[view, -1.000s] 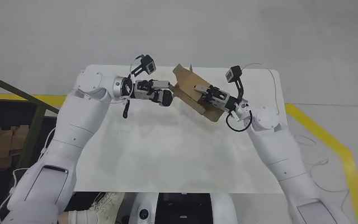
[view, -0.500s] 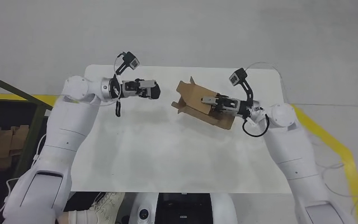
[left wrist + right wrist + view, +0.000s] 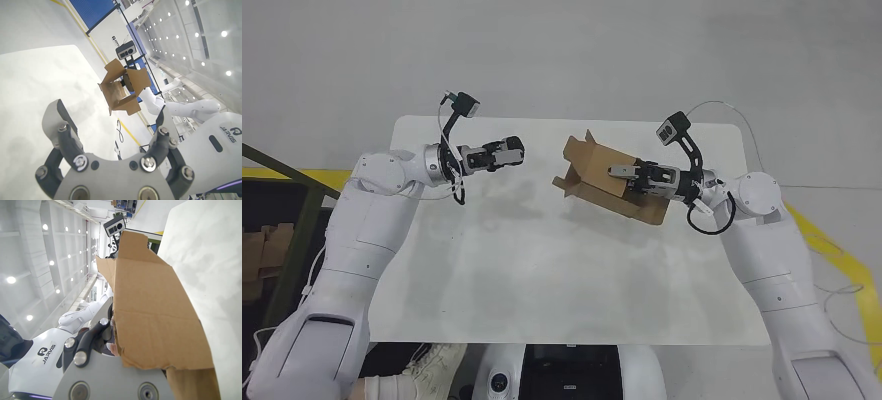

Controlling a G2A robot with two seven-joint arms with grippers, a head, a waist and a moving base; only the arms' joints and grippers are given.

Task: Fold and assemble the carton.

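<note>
Backed away from the carton, left jaws gape wide, holding nothing; right jaws clamp the open carton's wall.

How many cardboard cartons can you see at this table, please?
1. The carton is gripped by the right tool above the table's far right part, its open flaps facing the left tool, which is open and apart from it. Little here could hide another.

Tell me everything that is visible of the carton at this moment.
The carton is plain brown cardboard, partly formed into an open tube, with its end flaps spread outward and unfolded. It is held tilted over the right part of the table. The right gripper is shut on one wall; the open left gripper faces its open end, apart from it.
</note>
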